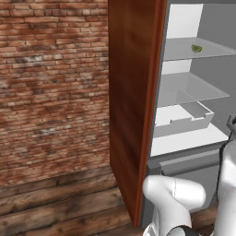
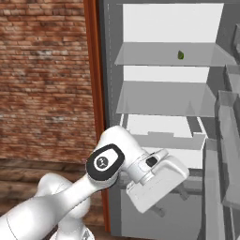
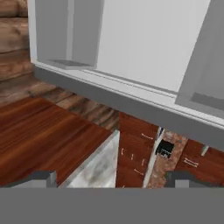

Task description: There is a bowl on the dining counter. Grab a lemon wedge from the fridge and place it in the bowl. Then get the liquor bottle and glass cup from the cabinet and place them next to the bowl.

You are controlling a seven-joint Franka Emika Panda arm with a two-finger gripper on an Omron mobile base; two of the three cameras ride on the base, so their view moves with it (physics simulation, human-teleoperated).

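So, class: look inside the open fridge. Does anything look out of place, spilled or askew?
Nothing stands out. The tall grey steel fridge is open, its white shelves level and unspilled; one small green wedge-like item sits alone on the top glass shelf.

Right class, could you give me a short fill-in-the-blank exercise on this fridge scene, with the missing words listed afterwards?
1. The door of the fridge stands ____.
2. The small green lemon wedge lies on the ____ shelf that shows inside.
3. The wall left of the fridge is made of ____.
4. The fingertips of the gripper stand wide apart, so it is ____.

Missing words: open; top; brick; open
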